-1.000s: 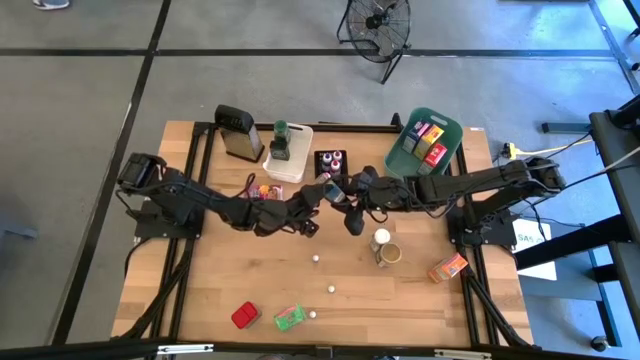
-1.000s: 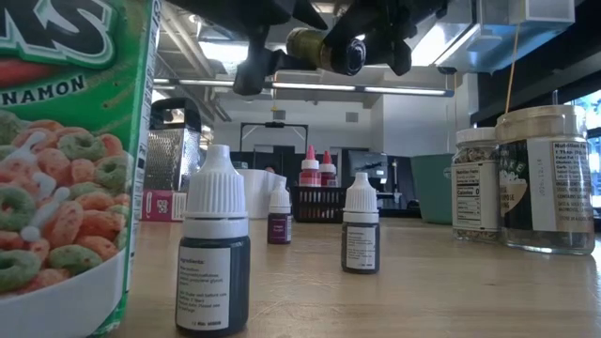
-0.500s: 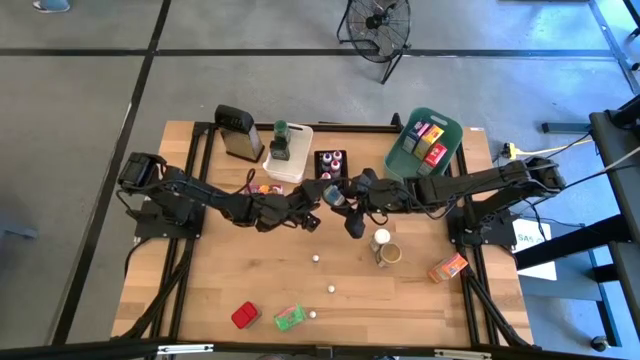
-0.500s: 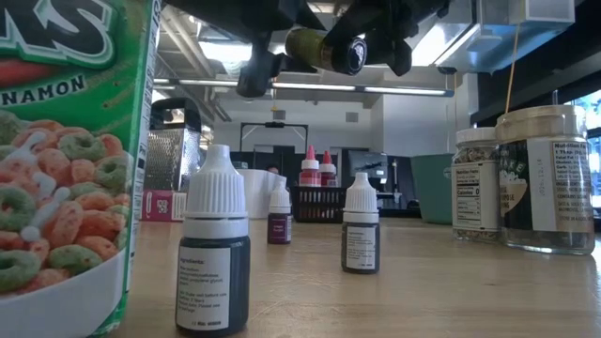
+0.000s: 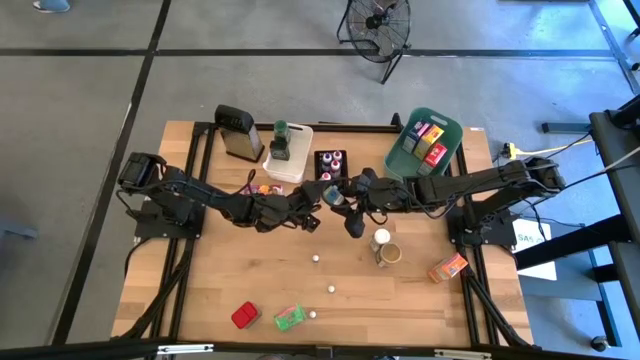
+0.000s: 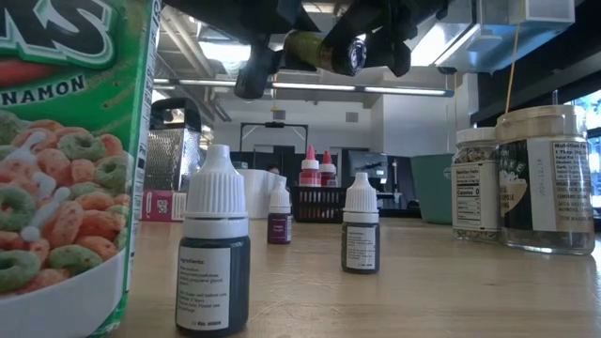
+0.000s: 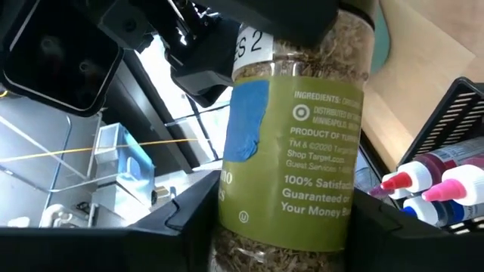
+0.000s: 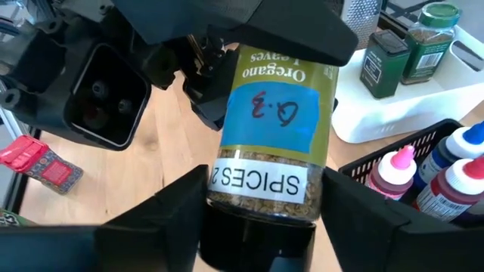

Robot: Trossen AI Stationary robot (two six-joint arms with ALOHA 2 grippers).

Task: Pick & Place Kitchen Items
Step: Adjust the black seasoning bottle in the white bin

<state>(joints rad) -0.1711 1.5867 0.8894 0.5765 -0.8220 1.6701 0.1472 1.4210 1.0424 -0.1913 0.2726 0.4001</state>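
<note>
An oregano jar (image 5: 336, 193) with a green label, a blue tape patch and a black cap hangs in mid-air over the middle of the table, roughly level (image 6: 319, 47). My left gripper (image 5: 319, 203) comes at it from the table's left. My right gripper (image 5: 349, 205) comes from the right. The left is shut on the jar and the right is opening, one at each end. In the left wrist view the jar (image 7: 295, 136) fills the space between my fingers. The right wrist view shows its cap end (image 8: 257, 242) nearest. My left gripper pinches the jar's base end (image 7: 280, 249) between its two fingers, which lie level and along the jar from the table's left. The jar is lifted clear. My right gripper has the cap end (image 8: 261, 219) between its two fingers (image 8: 162, 215), which slant down from the table's right along the jar.
Far side: grater (image 5: 238, 132), white bin (image 5: 300, 135) with green jars, black basket (image 5: 332, 160) of bottles, teal bin (image 5: 445, 128) with packets. On the table: two jars (image 5: 384, 246), an orange packet (image 5: 447, 267), red (image 5: 244, 315) and green (image 5: 289, 318) packets, and small dropper bottles (image 6: 214, 253).
My left gripper's near finger has drawn in toward the jar, and the gripper has taken hold of the base end. The jar has stayed in mid-air between the two grippers and has tipped only slightly.
</note>
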